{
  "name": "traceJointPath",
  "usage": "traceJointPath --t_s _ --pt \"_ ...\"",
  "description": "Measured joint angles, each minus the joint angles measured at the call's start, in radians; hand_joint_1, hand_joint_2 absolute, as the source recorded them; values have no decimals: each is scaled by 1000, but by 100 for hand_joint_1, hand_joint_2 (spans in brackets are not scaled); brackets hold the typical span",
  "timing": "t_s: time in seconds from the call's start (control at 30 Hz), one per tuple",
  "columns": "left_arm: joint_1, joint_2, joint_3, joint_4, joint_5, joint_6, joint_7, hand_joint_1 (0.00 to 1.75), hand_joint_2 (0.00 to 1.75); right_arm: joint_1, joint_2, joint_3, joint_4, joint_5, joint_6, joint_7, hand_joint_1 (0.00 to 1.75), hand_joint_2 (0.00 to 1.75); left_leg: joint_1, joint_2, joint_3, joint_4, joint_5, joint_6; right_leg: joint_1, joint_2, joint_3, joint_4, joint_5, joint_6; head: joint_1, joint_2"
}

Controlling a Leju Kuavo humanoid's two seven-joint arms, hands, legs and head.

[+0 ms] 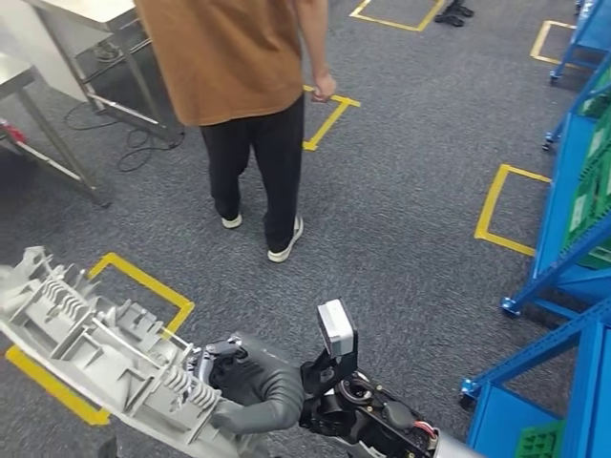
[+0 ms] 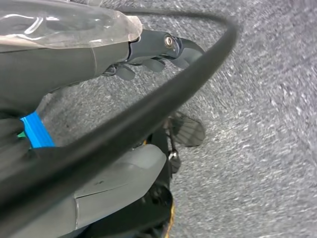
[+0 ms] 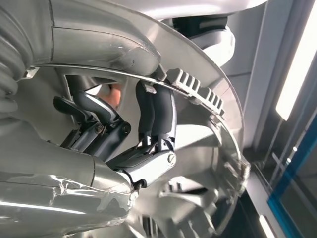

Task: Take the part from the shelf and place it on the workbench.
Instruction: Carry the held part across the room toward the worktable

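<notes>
- The right hand (image 1: 252, 386) grips the part (image 1: 101, 348), a long grey ribbed plastic moulding, at its near end; the part hangs over the grey floor (image 1: 404, 210), above a yellow floor marking (image 1: 148, 283)
- In the right wrist view the dark fingers (image 3: 155, 111) curl over the part's (image 3: 209, 129) finned edge
- The left hand (image 2: 157, 52) hangs over the floor, holding nothing, its fingers loosely apart
- A person (image 1: 244, 86) stands ahead; blue shelving (image 1: 569, 219) lines the floor's right edge; a metal workbench (image 1: 65, 38) fills the far-left corner

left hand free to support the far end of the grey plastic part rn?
Probably yes: the left hand hangs over carpet, seemingly holding nothing. The ribbed grey plastic part, gripped by the right hand, sticks out to the robot's left, nothing visibly between.
</notes>
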Motion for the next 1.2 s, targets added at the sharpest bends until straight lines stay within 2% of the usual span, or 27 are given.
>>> traceJointPath --t_s 0.03,0.07,0.1,0.17,0.2,0.23,0.3,0.37,0.4,0.43,0.5,0.53,0.57,0.6,0.63,0.7,0.73,0.77,0.83,0.9,0.97,1.0,1.03,1.07,1.1,1.17,1.2 --pt "1 1 0 0 1 -1 2 0 175 1 0 0 0 1 0 2 175 175 3 4 -19 38 -7 -4 0 -13 0 0 -1 0 -4 0" --pt "2 2 0 0 2 -2 3 0 175 1 0 0 0 2 0 3 175 175 6 7 -17 35 5 -9 0 -24 0 0 -2 1 -8 0" --pt "4 3 0 0 3 -4 3 0 175 1 0 0 0 3 0 5 175 175 9 13 7 -10 33 -12 -1 -34 1 1 -4 4 -13 0" --pt "3 7 1 0 4 -5 4 0 175 -1 0 0 0 4 1 6 175 175 11 44 86 -156 96 -16 1 -50 2 6 -11 14 -22 0" --pt "2 8 1 0 5 -5 5 0 175 -2 1 0 0 4 1 7 175 175 11 57 114 -210 113 -12 4 -57 3 9 -15 20 -25 0" --pt "1 9 1 0 5 -5 7 0 175 -3 1 0 0 4 1 8 175 175 9 65 128 -239 120 -5 7 -63 4 12 -19 26 -25 0" --pt "1 10 2 0 5 -5 13 0 175 -5 2 1 0 1 1 9 175 175 5 52 128 -244 118 14 9 -76 9 13 -24 36 -18 0" --pt "3 12 2 0 5 -4 20 0 175 -7 4 1 0 -2 1 10 175 175 6 38 131 -245 118 28 4 -65 5 30 -42 46 -11 0" --pt "3 12 2 0 6 -3 22 0 175 -8 5 1 0 -2 1 10 175 175 7 31 133 -246 118 35 2 -48 -9 67 -66 49 -6 0" --pt "3 12 2 0 6 -3 23 0 175 -8 5 1 0 -3 1 11 175 175 7 23 134 -246 118 40 0 -28 -35 126 -99 52 0 0" --pt "2 13 2 0 7 -2 25 0 175 -7 6 2 1 -3 2 11 175 175 3 6 135 -246 118 47 1 -3 -104 277 -164 51 13 0" --pt "2 13 2 0 9 0 25 0 175 -7 6 3 1 -3 2 11 175 175 0 -5 135 -246 117 48 1 1 -129 327 -176 48 18 0" --pt "2 13 3 0 11 2 27 0 175 -7 6 3 2 -3 2 11 175 175 -3 -16 136 -245 117 48 2 3 -138 339 -168 45 22 0" --pt "2 13 3 0 13 5 29 0 175 -7 6 5 3 -3 3 12 175 175 -5 -28 138 -245 117 49 2 7 -127 308 -140 39 25 0" --pt "3 13 3 0 16 8 31 0 175 -7 6 6 3 -3 4 12 175 175 -6 -41 140 -245 117 48 4 17 -100 243 -98 32 27 0" --pt "2 12 3 0 20 15 37 0 175 -8 6 8 3 -2 6 13 175 175 -8 -63 140 -244 117 46 7 58 -41 101 -33 16 29 0" --pt "1 11 3 0 21 18 40 0 175 -9 6 9 3 -2 7 14 175 175 -6 -73 137 -243 118 42 8 74 -20 57 -20 11 30 0" --pt "2 11 3 0 22 20 42 0 175 -9 6 11 3 -2 8 14 175 175 -4 -81 133 -244 120 37 10 81 -10 37 -20 8 31 0" --pt "6 13 4 1 23 24 44 0 175 -10 8 13 4 -3 9 15 175 175 0 -95 127 -246 125 24 8 64 1 23 -17 6 35 0" --pt "8 16 4 1 23 27 45 0 175 -12 12 15 4 -4 9 16 175 175 -3 -67 110 -215 103 16 2 42 7 6 -8 1 28 0" --pt "4 18 4 2 23 28 45 0 175 -15 14 16 6 -5 9 17 175 175 -3 -19 53 -99 43 8 2 16 10 -2 -5 -3 11 0" --pt "2 19 4 2 23 29 45 0 175 -15 14 16 7 -6 9 17 175 175 -2 -6 16 -27 13 3 3 2 9 -2 -5 -4 4 0" --pt "3 19 4 2 23 29 45 0 175 -15 14 17 8 -6 9 17 175 175 0 1 -11 27 -2 -1 4 -10 8 -2 -5 -4 0 0" --pt "4 20 4 2 23 29 45 0 175 -15 14 17 8 -6 9 17 175 175 2 5 -21 45 1 -5 4 -22 8 -2 -6 -4 -4 0" --pt "5 20 4 2 23 29 46 0 175 -15 15 18 9 -6 9 17 175 175 4 9 -7 18 22 -8 4 -32 8 -1 -7 -3 -8 0" --pt "5 23 4 2 23 29 46 0 175 -16 15 20 9 -6 9 17 175 175 8 34 69 -127 86 -10 4 -50 9 3 -12 4 -17 0" --pt "4 24 4 2 23 29 46 0 175 -17 16 21 9 -6 9 17 175 175 7 47 104 -193 109 -7 6 -57 9 5 -15 9 -21 0"
